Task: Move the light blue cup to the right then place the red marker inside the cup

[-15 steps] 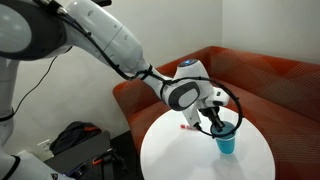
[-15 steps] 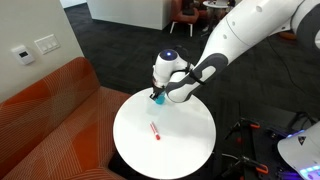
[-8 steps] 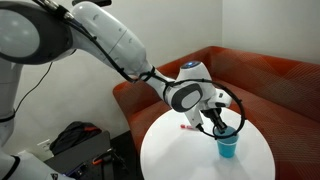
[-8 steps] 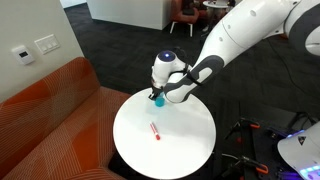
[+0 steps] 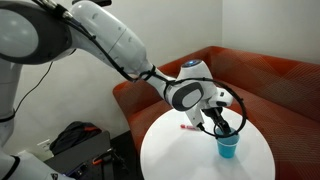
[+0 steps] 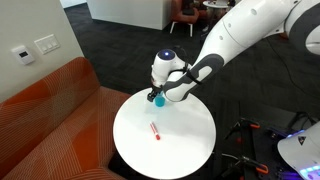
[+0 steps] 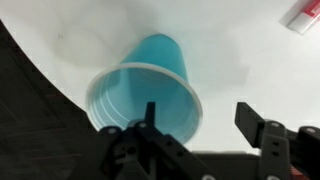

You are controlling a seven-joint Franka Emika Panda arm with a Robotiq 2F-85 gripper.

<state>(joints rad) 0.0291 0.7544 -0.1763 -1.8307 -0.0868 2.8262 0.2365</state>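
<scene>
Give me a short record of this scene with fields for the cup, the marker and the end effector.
cup: light blue, upright on the white table, empty
marker: red, lying on the table, apart from the cup
end effector: open, one finger inside the cup rim, one outside
progress: marker not yet in cup

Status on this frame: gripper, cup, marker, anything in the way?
Gripper open, astride rim of light blue cup. Cup upright on table. Red marker lying apart, not in cup. Nothing blocking.
</scene>
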